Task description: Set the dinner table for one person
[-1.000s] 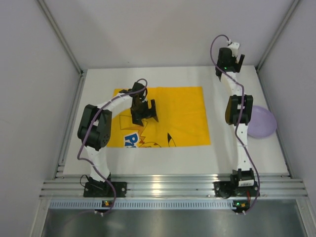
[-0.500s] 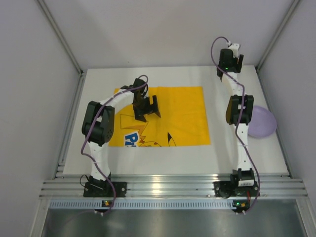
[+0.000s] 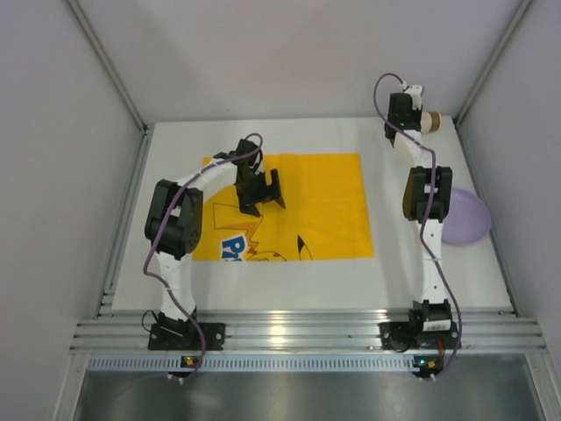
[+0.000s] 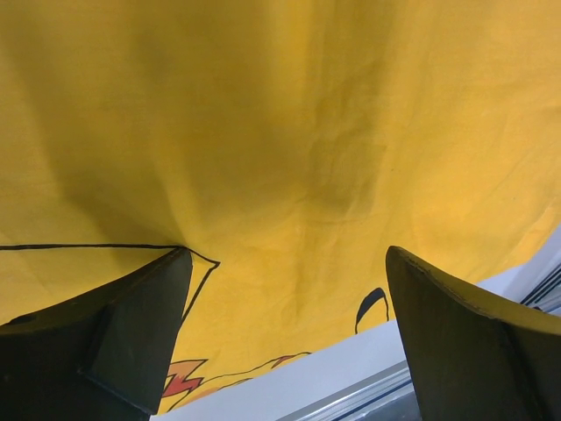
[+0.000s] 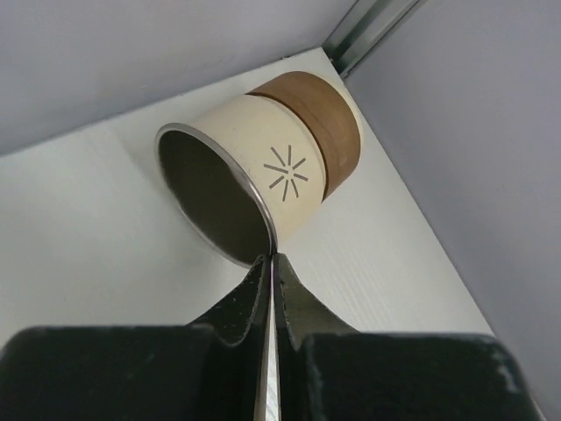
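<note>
**Right gripper (image 5: 272, 260) was shut, empty, at the rim of a cream-and-brown cup (image 5: 294, 167) at the upper right corner of the white table (image 3: 175, 149).**
Its fingers were closed on nothing just in front of the metal lip, and the cup was tipped so its mouth faced the wrist camera; whether it touched the tabletop could not be told. At centre left of the overhead view, the left gripper (image 3: 260, 189) hung with jaws spread wide, holding nothing, above a yellow printed mat (image 3: 324, 202) lying flat on the table. A lilac plate (image 3: 469, 217) sat at the table's right edge, partly behind the right arm.
</note>
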